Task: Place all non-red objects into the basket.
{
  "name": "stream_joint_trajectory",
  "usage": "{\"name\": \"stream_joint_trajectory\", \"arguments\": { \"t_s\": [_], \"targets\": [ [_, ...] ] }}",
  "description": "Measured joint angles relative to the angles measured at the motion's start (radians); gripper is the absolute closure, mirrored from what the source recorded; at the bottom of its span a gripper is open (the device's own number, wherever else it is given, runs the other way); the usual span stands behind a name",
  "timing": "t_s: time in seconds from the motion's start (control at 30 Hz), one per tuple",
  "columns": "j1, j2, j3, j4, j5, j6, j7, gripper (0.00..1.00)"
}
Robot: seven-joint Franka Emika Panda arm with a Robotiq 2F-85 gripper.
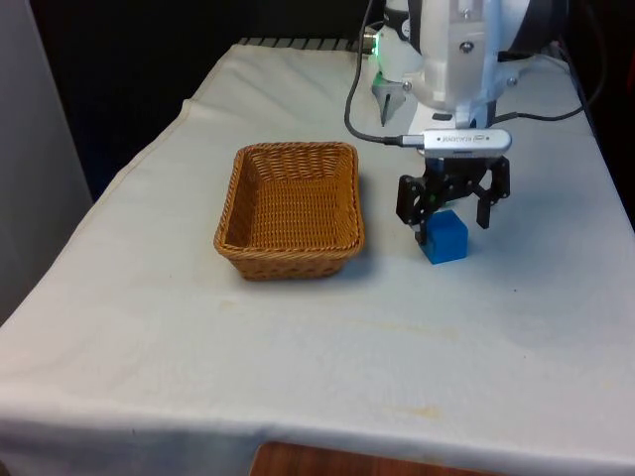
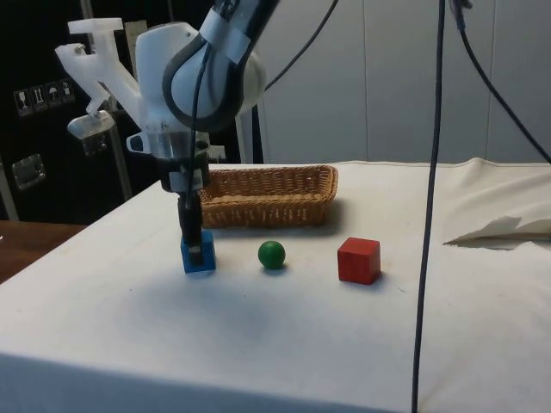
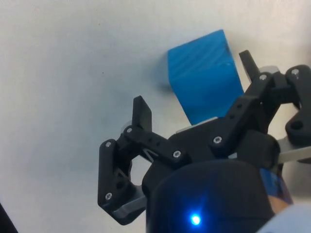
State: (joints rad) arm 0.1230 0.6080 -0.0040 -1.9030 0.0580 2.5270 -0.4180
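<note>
- Two fingers of the gripper stand spread and empty around the blue cube; centre them on opposite faces and settle lower before closing.
- Cube sits on the cloth between the fingers, near the basket, on the front view's right of it.
- Green ball waits too; red cube stays.

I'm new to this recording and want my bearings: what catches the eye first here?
The black pincer hangs open right over a blue cube, just off the front view's right of an empty wicker basket. In the side view a green ball and a red cube sit in line beside the blue cube.
</note>
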Motion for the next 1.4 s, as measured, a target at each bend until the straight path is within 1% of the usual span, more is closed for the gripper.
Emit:
{"name": "stream_joint_trajectory", "arguments": {
  "t_s": [0.27,0.3,0.43,0.47,0.5,0.53,0.57,0.87,1.0,1.1,1.13,1.2,1.37,1.4],
  "targets": [
    [-0.005,-0.019,-0.003,-0.001,0.001,-0.014,-0.003,0.00],
    [-0.005,-0.019,-0.003,-0.002,0.001,-0.014,-0.003,0.18],
    [-0.005,-0.019,-0.003,-0.004,0.001,-0.014,-0.003,0.60],
    [-0.005,-0.019,-0.004,-0.004,0.001,-0.014,-0.003,0.60],
    [-0.005,-0.019,-0.004,-0.004,0.001,-0.014,-0.003,0.72],
    [-0.005,-0.019,-0.004,-0.004,0.001,-0.014,-0.004,0.93],
    [-0.005,-0.019,-0.004,-0.004,0.001,-0.014,-0.004,1.00],
    [-0.005,-0.020,-0.004,-0.004,0.001,-0.014,-0.004,1.00],
    [-0.005,-0.029,-0.009,-0.005,0.001,-0.016,-0.005,1.00],
    [-0.006,-0.067,-0.019,-0.016,0.001,-0.047,-0.012,1.00],
    [-0.006,-0.067,-0.019,-0.016,0.001,-0.047,-0.012,1.00],
    [-0.008,-0.101,-0.023,-0.033,0.001,-0.068,-0.016,1.00],
    [-0.009,-0.136,-0.030,-0.051,0.001,-0.080,-0.022,1.00],
    [-0.009,-0.152,-0.034,-0.054,0.001,-0.092,-0.024,1.00]
  ]
}}
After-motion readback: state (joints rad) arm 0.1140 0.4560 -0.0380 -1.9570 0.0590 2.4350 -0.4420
